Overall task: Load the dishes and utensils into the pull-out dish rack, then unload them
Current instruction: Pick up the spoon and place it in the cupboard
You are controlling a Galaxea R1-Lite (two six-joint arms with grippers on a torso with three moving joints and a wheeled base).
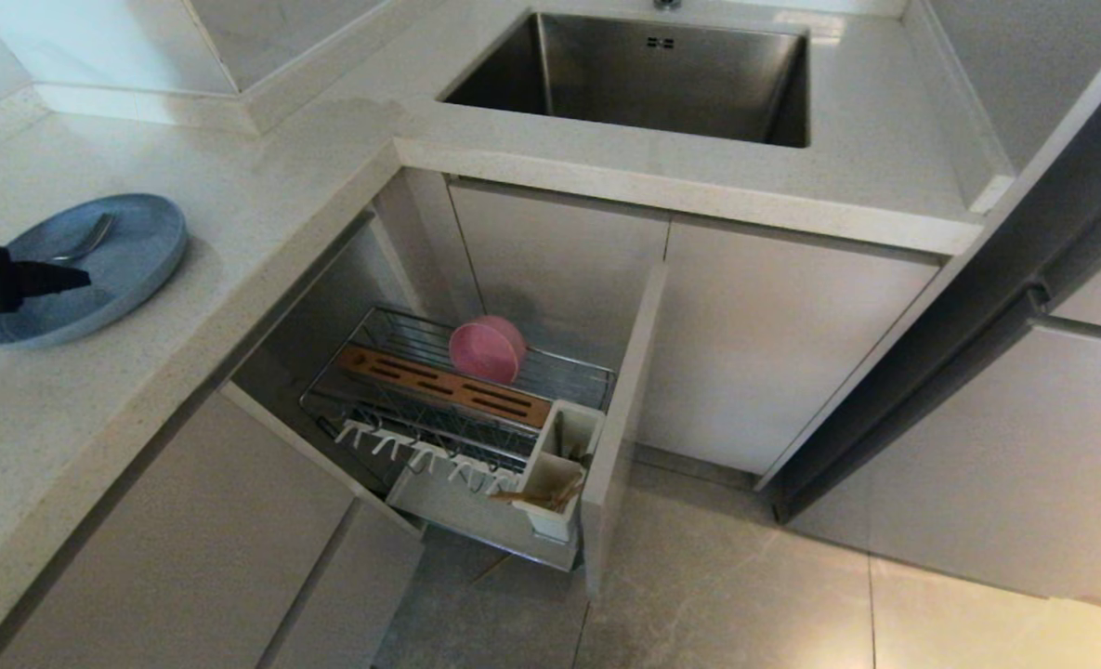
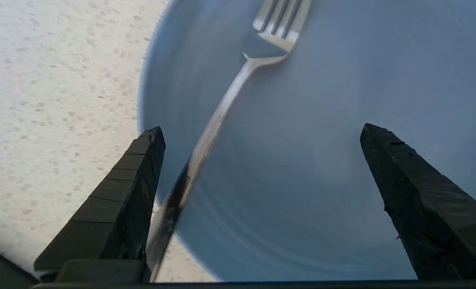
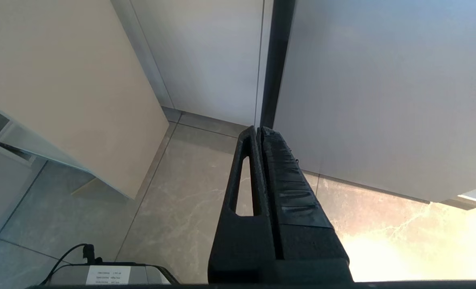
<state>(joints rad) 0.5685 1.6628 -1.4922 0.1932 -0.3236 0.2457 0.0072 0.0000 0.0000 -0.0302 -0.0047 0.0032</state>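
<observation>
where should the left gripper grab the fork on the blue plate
Probably the fork handle near its end, where it overhangs the plate rim and has clearance under it. Come from above with the open left gripper, fingers either side of the slim handle, across its length.

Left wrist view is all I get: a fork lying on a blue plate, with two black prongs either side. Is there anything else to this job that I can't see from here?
Observer: Yes. A pink bowl stands on edge in the pull-out dish rack, below the counter.
Operator: Any other cutlery around?
Observer: Wooden chopsticks sit in the rack's white utensil cup.
Operator: So the left gripper, open over my plate, works alone?
Observer: It seems so. The right gripper is shut and empty, hanging above the floor beside the cabinets.
</observation>
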